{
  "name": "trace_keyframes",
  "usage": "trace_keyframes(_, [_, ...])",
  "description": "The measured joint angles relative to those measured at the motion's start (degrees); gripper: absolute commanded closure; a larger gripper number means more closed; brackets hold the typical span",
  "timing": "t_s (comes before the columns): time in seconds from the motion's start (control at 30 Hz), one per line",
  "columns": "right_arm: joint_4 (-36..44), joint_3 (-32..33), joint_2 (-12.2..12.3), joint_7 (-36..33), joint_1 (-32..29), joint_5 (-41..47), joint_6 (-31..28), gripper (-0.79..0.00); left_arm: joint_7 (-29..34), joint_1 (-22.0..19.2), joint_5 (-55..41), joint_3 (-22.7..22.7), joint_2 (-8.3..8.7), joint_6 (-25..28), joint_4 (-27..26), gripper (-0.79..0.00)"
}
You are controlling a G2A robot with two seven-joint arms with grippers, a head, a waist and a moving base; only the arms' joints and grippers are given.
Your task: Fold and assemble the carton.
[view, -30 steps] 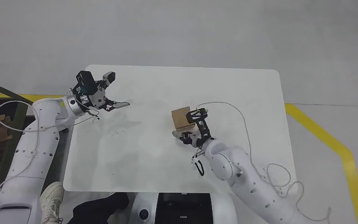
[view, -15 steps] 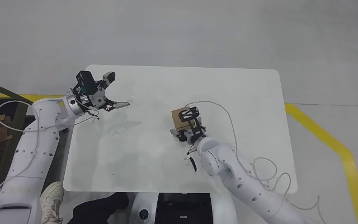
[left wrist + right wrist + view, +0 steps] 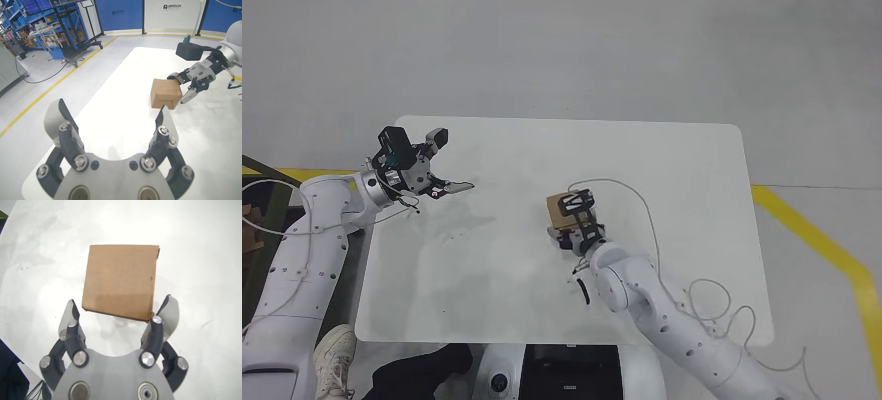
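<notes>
A closed brown carton rests on the white table near its middle. My right gripper is open at the carton's near end, one finger on each side of it and close to its walls. In the right wrist view the carton's flat top face fills the space ahead of the fingertips. My left gripper is open and holds nothing, hovering over the table's far left corner and facing the carton from a distance.
A thin grey cable trails from the right arm across the table's right half. Bare tabletop lies between the left gripper and the carton. Yellow floor tape runs beside the table; shelving and racks stand far off.
The right arm has swung leftward and closed in on the carton, so its fingers now flank the carton's near end. The left arm has stayed where it was.
</notes>
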State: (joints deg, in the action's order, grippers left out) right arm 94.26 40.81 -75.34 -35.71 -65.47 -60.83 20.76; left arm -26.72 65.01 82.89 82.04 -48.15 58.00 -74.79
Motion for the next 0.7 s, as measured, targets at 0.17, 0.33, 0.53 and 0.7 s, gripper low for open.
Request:
trace_keyframes(0.17, [-0.14,0.6,-0.38,-0.24,-0.09,0.42,-0.49,-0.379,0.0,0.0,0.0,0.0,0.0,0.0,0.0,-0.785])
trace_keyframes(0.33, [0.5,1.47,-0.61,0.11,-0.71,0.46,-1.02,-0.376,0.0,0.0,0.0,0.0,0.0,0.0,0.0,-0.785])
trace_keyframes(0.53, [3.52,4.19,-0.24,0.95,-2.93,2.86,-4.77,-0.376,0.0,0.0,0.0,0.0,0.0,0.0,0.0,-0.785])
trace_keyframes(0.7, [8.07,8.65,0.74,1.21,-6.16,7.64,-11.52,-0.376,0.0,0.0,0.0,0.0,0.0,0.0,0.0,-0.785])
